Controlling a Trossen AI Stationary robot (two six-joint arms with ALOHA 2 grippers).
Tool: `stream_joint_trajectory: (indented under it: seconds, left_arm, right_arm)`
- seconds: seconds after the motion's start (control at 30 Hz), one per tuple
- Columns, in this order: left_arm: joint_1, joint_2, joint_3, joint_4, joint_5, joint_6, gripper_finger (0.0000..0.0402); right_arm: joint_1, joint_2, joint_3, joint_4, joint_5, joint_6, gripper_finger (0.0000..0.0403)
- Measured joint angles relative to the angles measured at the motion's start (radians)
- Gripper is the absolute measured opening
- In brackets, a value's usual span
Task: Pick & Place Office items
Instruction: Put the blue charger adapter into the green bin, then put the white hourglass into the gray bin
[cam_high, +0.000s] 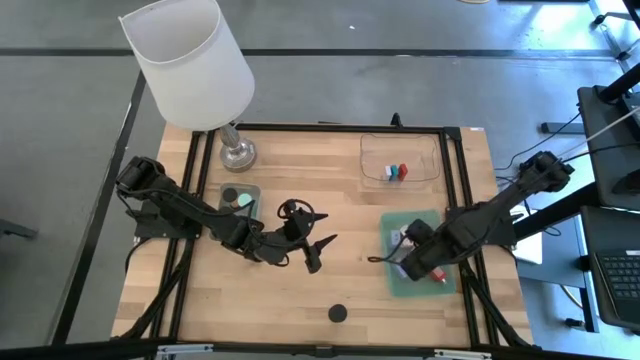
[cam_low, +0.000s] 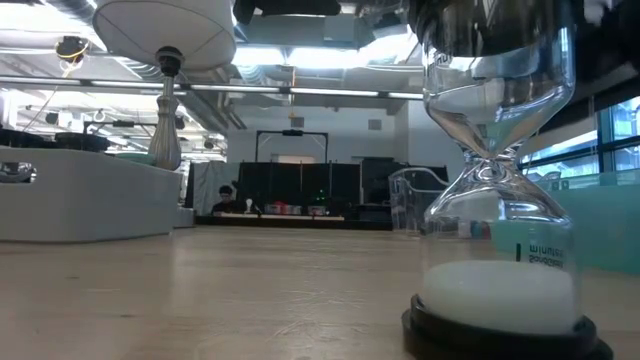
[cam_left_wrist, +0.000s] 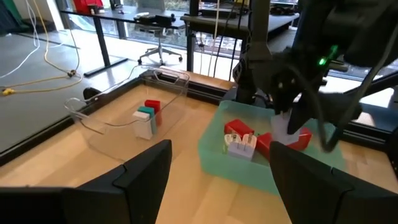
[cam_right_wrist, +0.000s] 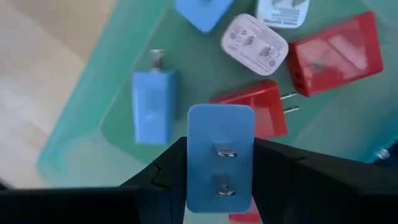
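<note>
Over the green tray: the right gripper (cam_right_wrist: 221, 180) hung above the translucent green tray (cam_high: 395, 285) at the table's right, its fingers clamped on a lilac-blue plug block (cam_right_wrist: 220, 155) with two metal prongs facing the camera.
Tray contents: the right wrist view showed a second lilac-blue block (cam_right_wrist: 154, 106) lying flat, two red blocks (cam_right_wrist: 334, 53) with prongs, a pale pink rounded block (cam_right_wrist: 255, 42) and a white piece at the edge.
Clear tray: the clear plastic tray (cam_high: 370, 165) toward the table's far side held red, white and teal pieces (cam_high: 396, 172), standing close together.
Left arm: the left gripper (cam_high: 316, 250) waited over mid-table, fingers apart.
In the high view: an hourglass, seen from above as a black disc, stood alone near the front edge; a white-shaded lamp (cam_high: 190, 60) stood at the far left.
In the low view: the same glass hourglass with white sand (cam_low: 497, 190) filled the foreground, and a person sat far behind the table.
</note>
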Motion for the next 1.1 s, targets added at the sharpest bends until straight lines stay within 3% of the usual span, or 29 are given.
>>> stream_joint_trajectory:
  seconds: [0.37, 0.6, 0.73, 0.97, 1.1]
  left_arm:
    - [0.0, 0.0, 0.0, 0.0, -0.004, -0.023, 0.0265]
    - [0.0, 0.0, 0.0, 0.0, 0.009, -0.027, 0.0265]
    - [0.0, 0.0, 0.0, 0.0, 0.071, -0.027, 0.0265]
    - [-0.001, 0.0, 0.0, 0.0, 0.186, -0.026, 0.0265]
    - [0.0, 0.0, 0.0, -0.012, 0.346, -0.018, 0.0265]
  right_arm:
    - [-0.008, 0.007, -0.159, 0.247, 0.152, 0.041, 0.0129]
    - [-0.008, 0.007, -0.188, 0.277, 0.243, 0.018, 0.013]
    - [-0.008, 0.007, -0.189, 0.279, 0.264, 0.007, 0.0151]
    - [-0.008, 0.007, -0.189, 0.279, 0.266, 0.01, 0.0222]
    - [-0.008, 0.006, -0.176, 0.266, 0.265, 0.03, 0.0254]
